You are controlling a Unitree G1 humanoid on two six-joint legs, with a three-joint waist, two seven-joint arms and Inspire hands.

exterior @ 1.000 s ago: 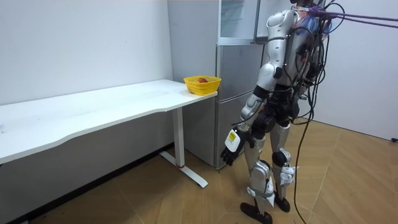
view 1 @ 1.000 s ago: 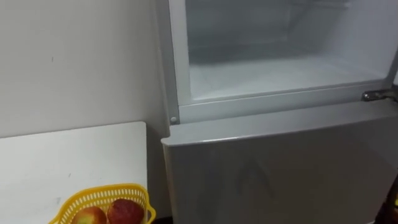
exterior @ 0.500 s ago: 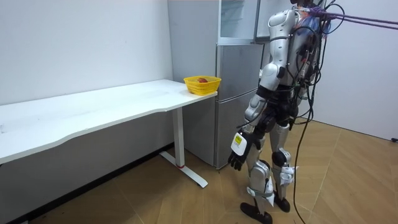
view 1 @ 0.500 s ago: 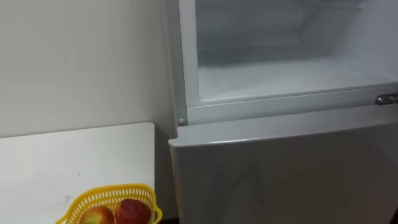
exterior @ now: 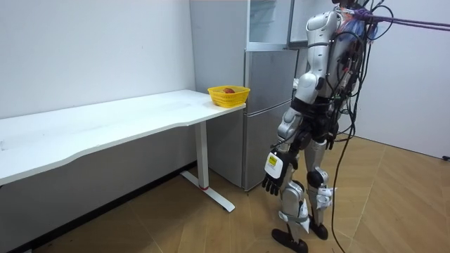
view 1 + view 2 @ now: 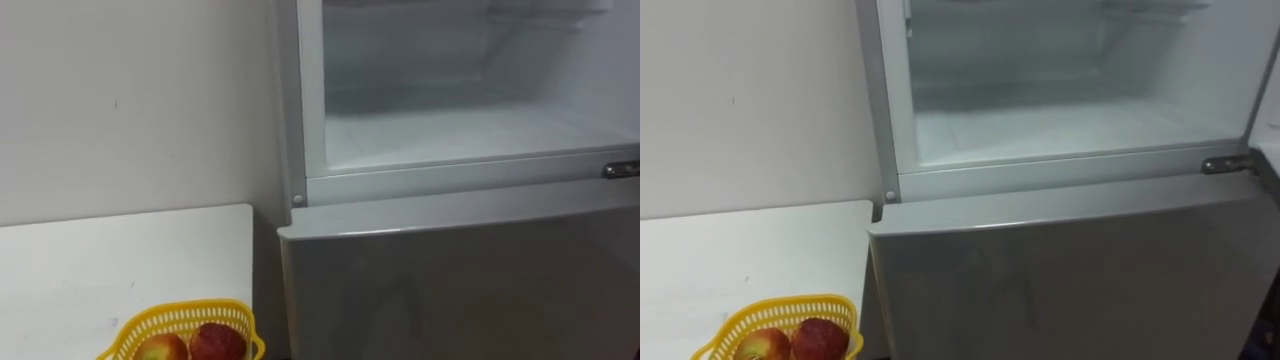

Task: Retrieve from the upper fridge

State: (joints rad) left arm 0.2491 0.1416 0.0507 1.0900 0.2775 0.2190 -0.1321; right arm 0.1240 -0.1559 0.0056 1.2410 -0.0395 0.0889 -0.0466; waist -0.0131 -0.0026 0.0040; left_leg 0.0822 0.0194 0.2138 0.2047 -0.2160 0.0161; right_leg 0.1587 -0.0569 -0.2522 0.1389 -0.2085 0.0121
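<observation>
In front of the fridge [image 5: 264, 105] the robot stands upright on the wooden floor, its body turned to the appliance. In the room view its left arm hangs down along the thigh, and the left hand [image 5: 275, 177] is at knee height with the fingers relaxed and pointing to the floor, holding nothing.

In the eye views, the upper compartment [image 6: 450, 135] is at about 1 o'clock. It stands open, and its white floor and back wall are visible inside the pale frame. Directly under it, from 3 to 6 o'clock, is the grey lower door [image 6: 460, 280], which is closed. A small metal hinge [image 6: 620, 169] sits at 3 o'clock, at the right end of the frame between the two parts.

The white table [image 6: 120, 270] is at 8 o'clock and reaches almost to the fridge's side. On its corner, at 7 o'clock, stands a yellow basket [image 6: 180, 318] with a lattice wall. Two fruits lie in it, touching each other: a dark red one [image 6: 218, 342] nearer the fridge, and a red-yellow one [image 6: 160, 348] on its 9 o'clock side.
</observation>
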